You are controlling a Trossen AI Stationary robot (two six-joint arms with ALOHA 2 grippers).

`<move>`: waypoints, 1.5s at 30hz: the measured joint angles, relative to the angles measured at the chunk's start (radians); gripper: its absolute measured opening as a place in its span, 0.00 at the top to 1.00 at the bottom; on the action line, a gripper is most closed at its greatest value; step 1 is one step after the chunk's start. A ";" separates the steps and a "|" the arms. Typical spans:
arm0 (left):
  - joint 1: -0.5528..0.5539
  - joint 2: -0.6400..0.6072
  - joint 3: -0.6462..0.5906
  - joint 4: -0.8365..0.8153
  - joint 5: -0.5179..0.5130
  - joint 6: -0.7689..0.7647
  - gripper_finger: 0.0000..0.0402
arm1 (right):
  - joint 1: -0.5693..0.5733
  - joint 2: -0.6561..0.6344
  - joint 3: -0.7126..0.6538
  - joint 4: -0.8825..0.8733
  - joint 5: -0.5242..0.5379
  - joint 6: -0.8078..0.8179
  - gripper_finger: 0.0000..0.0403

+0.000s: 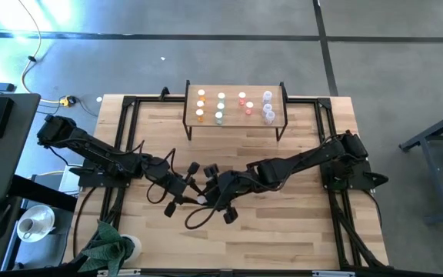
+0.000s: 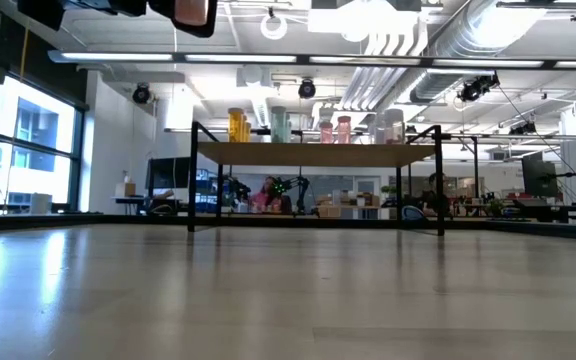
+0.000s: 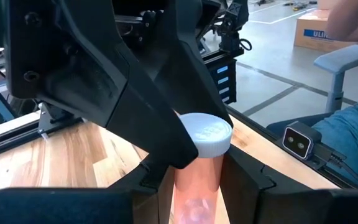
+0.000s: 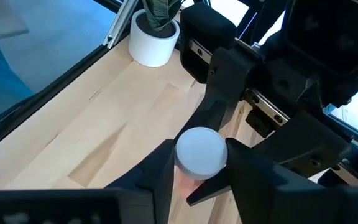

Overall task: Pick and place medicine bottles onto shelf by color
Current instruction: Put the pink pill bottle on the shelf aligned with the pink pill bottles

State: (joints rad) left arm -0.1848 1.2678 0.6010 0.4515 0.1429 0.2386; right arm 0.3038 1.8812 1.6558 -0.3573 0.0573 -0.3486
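A pink translucent bottle (image 3: pixel 197 180), cylindrical and topped with a ribbed white cap (image 3: pixel 207 134), is being held between two matte black hands above the middle of the light wood tabletop (image 1: pixel 283 223), toward its near edge. The left hand (image 3: pixel 194 186) is being kept clenched on the bottle's body, its flat fingers (image 3: pixel 244 180) pressing both sides. The right hand (image 4: pixel 197 177) is being positioned around the same bottle just below the cap, its fingers flanking the body; whether they are gripping cannot be told. In the high view both hands are meeting at one point (image 1: pixel 202 196), the bottle sitting between them.

The shelf (image 1: pixel 235 123), a pale wood slab on thin black legs, is standing at the far edge of the tabletop, carrying the other bottles in colour columns: orange (image 1: pixel 201 104), green (image 1: pixel 220 107), pink (image 1: pixel 245 102) and clear (image 1: pixel 268 107). A potted plant (image 4: pixel 156 34) in a white cylinder is standing near the near left corner. An open workshop with ceiling ducts is being seen beyond.
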 joint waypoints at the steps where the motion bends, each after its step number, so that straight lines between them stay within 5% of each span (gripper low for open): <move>1: 0.000 0.000 0.000 0.000 0.000 0.000 0.76 | 0.000 0.000 0.000 -0.001 -0.001 -0.002 0.69; 16: 0.000 0.000 0.000 -0.005 -0.001 -0.018 0.75 | 0.000 0.000 0.000 -0.003 0.000 -0.010 0.72; 27: 0.000 -0.002 0.000 -0.015 -0.042 0.053 0.54 | 0.001 0.002 -0.002 -0.015 -0.001 -0.008 0.72; 33: 0.000 -0.020 0.002 -0.046 -0.142 0.053 0.48 | 0.011 -0.026 -0.004 -0.060 0.063 -0.008 0.72; 45: 0.000 -0.163 0.002 -0.203 -0.148 0.014 0.48 | 0.018 -0.191 -0.004 -0.117 0.192 0.015 0.72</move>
State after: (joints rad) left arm -0.1852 1.1051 0.6029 0.2483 -0.0052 0.2529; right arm 0.3214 1.6906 1.6520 -0.4748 0.2489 -0.3337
